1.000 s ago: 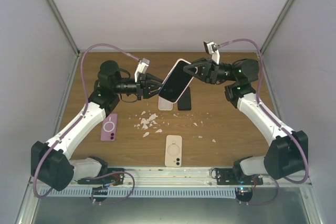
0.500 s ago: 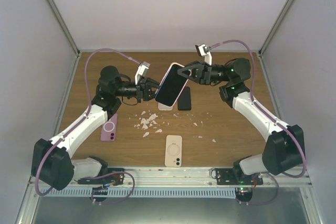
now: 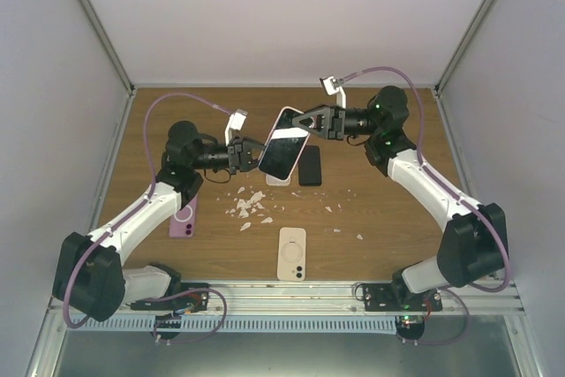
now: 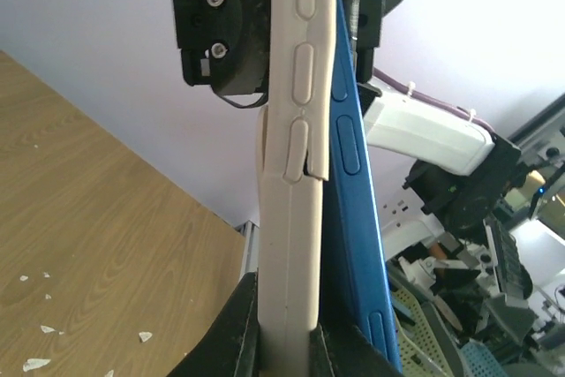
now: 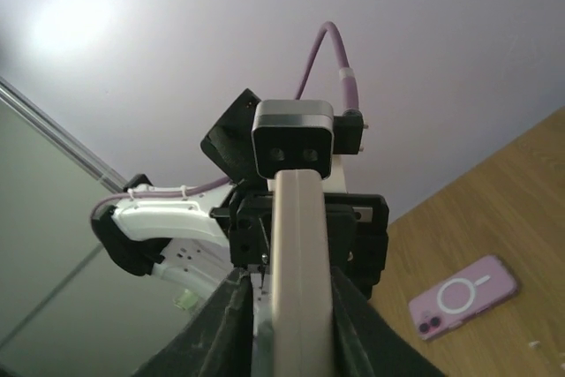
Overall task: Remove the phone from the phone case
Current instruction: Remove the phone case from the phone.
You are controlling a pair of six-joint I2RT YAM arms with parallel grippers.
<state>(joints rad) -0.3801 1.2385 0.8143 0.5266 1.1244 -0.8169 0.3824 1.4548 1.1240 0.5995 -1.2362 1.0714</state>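
A phone in a cream case (image 3: pixel 284 144) is held in the air between both grippers, screen side up and tilted. My left gripper (image 3: pixel 251 153) is shut on its lower end, and my right gripper (image 3: pixel 308 121) is opening at its upper end. In the left wrist view the cream case (image 4: pixel 296 174) stands edge-on between my fingers (image 4: pixel 287 284). The blue phone edge (image 4: pixel 353 218) stands apart from the case on the right. In the right wrist view the cream edge (image 5: pixel 300 245) is between my opening fingers (image 5: pixel 296 284).
On the wooden table (image 3: pixel 397 218) lie a purple phone (image 3: pixel 184 214), also in the right wrist view (image 5: pixel 463 296), a cream phone (image 3: pixel 292 253) near the front, a black phone (image 3: pixel 310 165) and a pale one (image 3: pixel 278 177) under the held phone. White crumbs (image 3: pixel 249 205) are scattered mid-table.
Both grippers have carried the held phone a little lower. The right arm has stretched further left and the left arm has hardly moved sideways.
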